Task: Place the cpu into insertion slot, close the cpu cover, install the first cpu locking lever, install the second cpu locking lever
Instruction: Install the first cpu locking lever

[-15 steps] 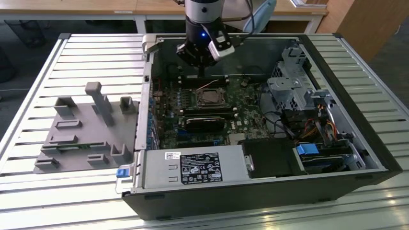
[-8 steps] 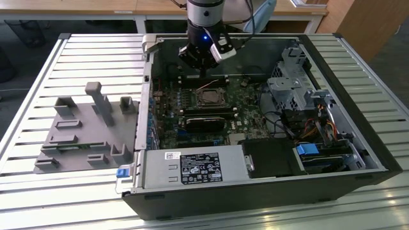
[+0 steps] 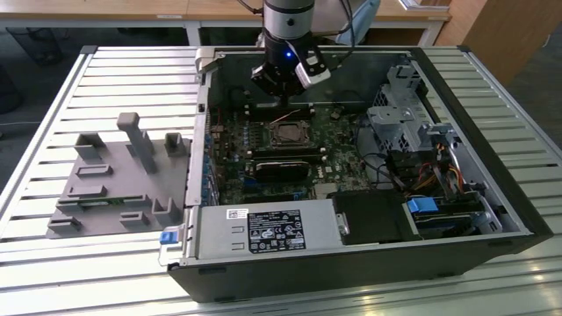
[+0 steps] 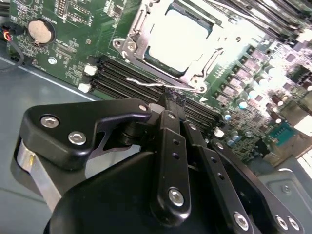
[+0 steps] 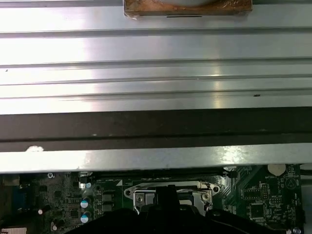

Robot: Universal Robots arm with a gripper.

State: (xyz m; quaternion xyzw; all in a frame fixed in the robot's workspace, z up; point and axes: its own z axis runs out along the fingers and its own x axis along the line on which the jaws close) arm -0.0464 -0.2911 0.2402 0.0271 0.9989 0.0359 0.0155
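Tool: the tool [image 4: 171, 100] hangs low inside the open computer case [image 3: 491, 197], its fingers pressed together, tips right at a thin wire locking lever [image 4: 146, 84] beside the socket; I cannot tell whether they pinch it.
Cpu: the cpu [image 4: 178, 41] lies flat in the socket on the motherboard [image 4: 73, 44], dull silver top facing up.
Cpu cover: the cpu cover [image 4: 139, 31] lies down flat, framing the chip through its window.
Lever axis: the lever runs along the socket edge nearest the tool.
Worktop: the case sits on a slatted worktop [image 3: 131, 66], a grey fixture [image 3: 118, 181] on the exterior view's left.
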